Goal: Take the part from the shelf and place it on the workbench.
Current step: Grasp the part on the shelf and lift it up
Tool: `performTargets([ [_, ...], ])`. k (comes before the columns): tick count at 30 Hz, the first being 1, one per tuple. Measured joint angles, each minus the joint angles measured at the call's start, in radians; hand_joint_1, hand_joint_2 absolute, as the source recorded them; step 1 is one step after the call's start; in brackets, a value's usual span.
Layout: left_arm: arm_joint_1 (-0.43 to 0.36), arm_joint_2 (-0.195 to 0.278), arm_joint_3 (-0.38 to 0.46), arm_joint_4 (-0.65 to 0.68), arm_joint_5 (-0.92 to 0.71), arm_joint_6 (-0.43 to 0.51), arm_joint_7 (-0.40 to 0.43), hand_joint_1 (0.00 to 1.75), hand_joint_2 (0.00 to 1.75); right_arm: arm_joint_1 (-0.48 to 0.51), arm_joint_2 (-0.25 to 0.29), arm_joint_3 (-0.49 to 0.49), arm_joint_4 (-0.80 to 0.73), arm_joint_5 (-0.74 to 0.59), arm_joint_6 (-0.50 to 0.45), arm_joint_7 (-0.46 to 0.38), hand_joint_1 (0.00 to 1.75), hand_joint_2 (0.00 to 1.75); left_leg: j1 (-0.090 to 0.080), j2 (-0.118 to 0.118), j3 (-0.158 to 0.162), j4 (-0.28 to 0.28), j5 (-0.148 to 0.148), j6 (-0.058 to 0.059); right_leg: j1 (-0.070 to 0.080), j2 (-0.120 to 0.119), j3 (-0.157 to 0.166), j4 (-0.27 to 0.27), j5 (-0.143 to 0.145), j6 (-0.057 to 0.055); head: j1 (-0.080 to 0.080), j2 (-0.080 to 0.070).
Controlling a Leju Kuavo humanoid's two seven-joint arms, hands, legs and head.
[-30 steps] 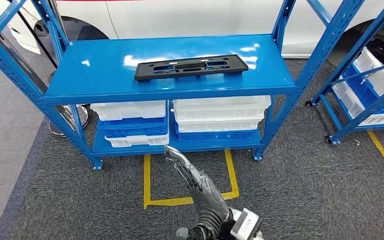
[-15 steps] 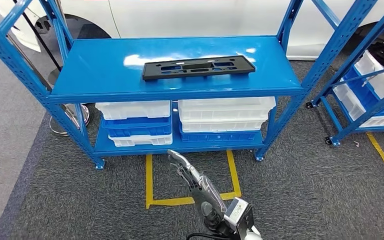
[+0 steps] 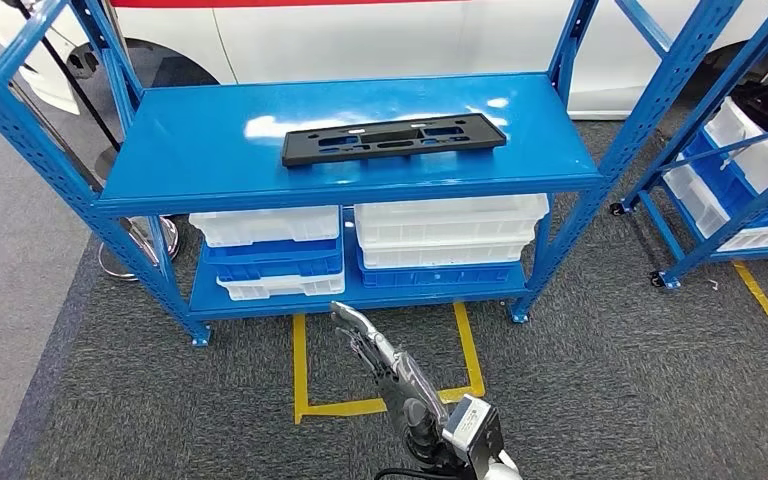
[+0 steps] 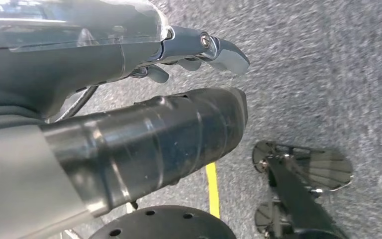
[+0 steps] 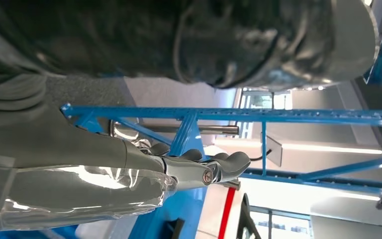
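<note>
No readable text, label or number anywhere.

car workshop | blue steel shelving | stacked bins | white car

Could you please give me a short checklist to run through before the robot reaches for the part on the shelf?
1. Flat black plastic part lies on the blue metal shelf's top deck: ok.
2. Nothing rests on the part: ok.
3. Right hand holds nothing, fingers extended: ok.
4. Right hand is at the part: not ok, it is low in front of the shelf.
5. Left hand is free: ok, it hangs over the carpet.
6. Workbench location: cannot tell.
</note>
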Motion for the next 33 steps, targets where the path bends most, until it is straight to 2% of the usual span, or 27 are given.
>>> performTargets([
  [3, -0.001, -0.002, 0.002, 0.001, -0.009, 0.001, 0.001, 0.00, 0.00, -0.005, 0.001, 0.001, 0.001, -0.003, 0.015, -0.004, 0.00, 0.00, -0.004, -0.006, -0.004, 0.001, -0.003, 0.026, 0.003, 0.004, -0.005, 0.006, 0.000, 0.013, -0.001, 0.000],
  [5, -0.001, -0.002, 0.003, 0.001, -0.015, 0.001, 0.004, 0.00, 0.00, -0.009, 0.001, 0.004, 0.002, -0.004, 0.022, -0.004, 0.00, 0.00, -0.006, -0.005, -0.005, 0.000, 0.000, 0.040, -0.001, 0.002, -0.013, 0.027, -0.017, 0.018, -0.001, 0.000],
  [6, -0.001, -0.002, 0.003, 0.001, -0.017, 0.001, 0.006, 0.00, 0.00, -0.012, 0.001, 0.005, 0.003, -0.004, 0.023, -0.003, 0.00, 0.00, -0.007, -0.004, -0.005, -0.002, 0.002, 0.045, -0.001, 0.001, -0.030, 0.065, -0.041, 0.019, -0.001, 0.000],
  [8, -0.002, -0.002, 0.003, 0.001, -0.021, 0.001, 0.006, 0.00, 0.00, -0.017, 0.001, 0.007, 0.006, -0.004, 0.023, 0.001, 0.00, 0.00, -0.012, -0.003, -0.007, -0.003, 0.004, 0.052, 0.002, -0.002, -0.089, 0.192, -0.106, 0.019, -0.001, 0.000],
  [9, -0.002, -0.002, 0.003, 0.001, -0.022, 0.002, 0.006, 0.00, 0.00, -0.017, 0.001, 0.007, 0.009, -0.005, 0.023, 0.003, 0.00, 0.00, -0.017, -0.003, -0.008, -0.003, 0.004, 0.055, 0.004, -0.002, -0.121, 0.256, -0.129, 0.017, -0.001, 0.000],
  [10, -0.002, -0.002, 0.003, 0.001, -0.023, 0.002, 0.006, 0.00, 0.00, -0.017, 0.001, 0.007, 0.013, -0.005, 0.022, 0.005, 0.00, 0.00, -0.022, -0.003, -0.008, -0.003, 0.004, 0.057, 0.008, -0.002, -0.141, 0.294, -0.135, 0.011, -0.001, 0.000],
  [11, -0.002, -0.002, 0.003, 0.001, -0.024, 0.002, 0.006, 0.00, 0.00, -0.018, 0.001, 0.007, 0.017, -0.003, 0.020, 0.007, 0.00, 0.00, -0.027, -0.003, -0.007, -0.003, 0.003, 0.059, 0.013, -0.002, -0.144, 0.295, -0.122, 0.002, -0.001, 0.000],
  [12, -0.002, -0.002, 0.003, 0.001, -0.025, 0.002, 0.006, 0.00, 0.00, -0.018, 0.001, 0.007, 0.020, -0.001, 0.017, 0.010, 0.00, 0.00, -0.033, -0.003, -0.006, -0.003, 0.003, 0.060, 0.020, -0.001, -0.127, 0.256, -0.092, -0.011, -0.001, 0.000],
  [13, -0.002, -0.002, 0.003, 0.001, -0.028, 0.003, 0.006, 0.00, 0.00, -0.019, 0.001, 0.007, 0.022, 0.003, 0.012, 0.012, 0.00, 0.00, -0.038, -0.004, -0.004, -0.004, 0.003, 0.062, 0.031, -0.001, -0.095, 0.186, -0.053, -0.030, -0.001, 0.000],
  [15, -0.001, -0.006, 0.004, 0.002, -0.032, 0.003, 0.006, 0.00, 0.00, -0.021, 0.002, 0.007, 0.023, 0.010, -0.002, 0.014, 0.00, 0.00, -0.044, -0.004, -0.003, -0.005, 0.002, 0.063, 0.050, -0.005, -0.036, 0.058, -0.007, -0.068, -0.002, 0.000],
  [16, -0.002, -0.008, 0.004, 0.002, -0.035, 0.003, 0.006, 0.00, 0.00, -0.021, 0.002, 0.007, 0.023, 0.010, -0.009, 0.014, 0.00, 0.00, -0.043, -0.003, -0.004, -0.007, 0.003, 0.063, 0.058, -0.007, -0.022, 0.024, 0.000, -0.079, -0.003, 0.000],
  [18, -0.003, -0.010, 0.005, 0.003, -0.038, 0.002, 0.005, 0.00, 0.00, -0.020, 0.004, 0.007, 0.023, 0.009, -0.016, 0.011, 0.00, 0.00, -0.040, 0.000, -0.002, -0.013, 0.005, 0.059, 0.063, -0.009, -0.016, 0.004, 0.005, -0.086, -0.003, 0.000],
  [20, -0.004, -0.009, 0.005, 0.003, -0.042, 0.002, 0.005, 0.00, 0.00, -0.019, 0.006, 0.006, 0.022, 0.008, -0.020, 0.003, 0.00, 0.00, -0.042, 0.002, -0.001, -0.007, -0.004, 0.052, 0.054, -0.010, 0.000, -0.024, 0.017, -0.080, -0.003, 0.000],
  [21, -0.004, -0.009, 0.006, 0.003, -0.043, 0.002, 0.005, 0.00, 0.00, -0.018, 0.007, 0.006, 0.019, 0.009, -0.023, -0.003, 0.00, 0.00, -0.042, 0.002, -0.009, 0.015, -0.021, 0.046, 0.048, -0.012, 0.008, -0.039, 0.024, -0.077, -0.003, 0.000],
  [22, -0.003, -0.009, 0.007, 0.003, -0.044, 0.002, 0.005, 0.00, 0.00, -0.018, 0.008, 0.006, 0.016, 0.013, -0.028, -0.009, 0.00, 0.00, -0.039, 0.001, -0.029, 0.059, -0.048, 0.040, 0.042, -0.014, 0.015, -0.049, 0.029, -0.073, -0.004, 0.000],
  [24, -0.002, -0.008, 0.011, 0.003, -0.046, 0.002, 0.006, 0.00, 0.00, -0.014, 0.010, 0.005, 0.007, 0.026, -0.038, -0.016, 0.00, 0.00, -0.028, 0.001, -0.085, 0.176, -0.103, 0.023, 0.038, -0.014, 0.015, -0.052, 0.029, -0.072, -0.004, 0.000],
  [25, -0.002, -0.008, 0.013, 0.003, -0.049, 0.002, 0.005, 0.00, 0.00, -0.012, 0.010, 0.005, 0.002, 0.036, -0.043, -0.017, 0.00, 0.00, -0.021, 0.001, -0.106, 0.217, -0.115, 0.015, 0.036, -0.014, 0.015, -0.050, 0.027, -0.070, -0.004, 0.000],
  [26, -0.001, -0.007, 0.016, 0.003, -0.051, 0.002, 0.005, 0.00, 0.00, -0.010, 0.009, 0.005, -0.002, 0.046, -0.047, -0.016, 0.00, 0.00, -0.015, 0.002, -0.110, 0.225, -0.106, 0.006, 0.031, -0.014, 0.014, -0.045, 0.024, -0.065, -0.004, 0.000],
  [27, 0.000, -0.006, 0.019, 0.003, -0.053, 0.002, 0.004, 0.00, 0.00, -0.008, 0.009, 0.005, -0.007, 0.054, -0.050, -0.013, 0.00, 0.00, -0.009, 0.002, -0.096, 0.196, -0.079, -0.003, 0.025, -0.013, 0.012, -0.037, 0.020, -0.057, -0.004, 0.000],
  [28, 0.000, -0.005, 0.021, 0.003, -0.056, 0.002, 0.003, 0.00, 0.00, -0.008, 0.009, 0.005, -0.010, 0.058, -0.052, -0.010, 0.00, 0.00, -0.003, 0.003, -0.067, 0.136, -0.044, -0.012, 0.018, -0.012, 0.011, -0.026, 0.013, -0.048, -0.004, 0.000],
  [29, 0.000, -0.006, 0.024, 0.003, -0.059, 0.001, 0.002, 0.00, 0.00, -0.008, 0.009, 0.005, -0.012, 0.060, -0.050, -0.005, 0.00, 0.00, 0.001, 0.001, -0.039, 0.079, -0.021, -0.020, 0.014, -0.011, 0.007, -0.012, 0.005, -0.036, -0.005, 0.000],
  [30, -0.001, -0.007, 0.025, 0.004, -0.061, 0.000, 0.001, 0.00, 0.00, -0.008, 0.009, 0.005, -0.013, 0.058, -0.049, -0.001, 0.00, 0.00, 0.003, -0.002, -0.018, 0.034, -0.007, -0.018, 0.013, -0.010, 0.001, 0.003, -0.003, -0.026, -0.007, 0.000],
  [31, -0.002, -0.008, 0.026, 0.004, -0.063, -0.001, 0.000, 0.00, 0.00, -0.009, 0.009, 0.005, -0.013, 0.055, -0.046, 0.001, 0.00, 0.00, 0.003, -0.006, -0.009, 0.013, -0.005, -0.011, 0.014, -0.009, -0.004, 0.014, -0.008, -0.018, -0.008, 0.000],
  [33, -0.003, -0.008, 0.027, 0.005, -0.069, -0.002, -0.003, 0.00, 0.00, -0.009, 0.009, 0.005, -0.013, 0.045, -0.041, -0.002, 0.00, 0.00, 0.000, -0.010, -0.012, 0.014, -0.008, 0.012, 0.016, -0.005, -0.011, 0.022, -0.009, -0.007, -0.009, 0.000],
])
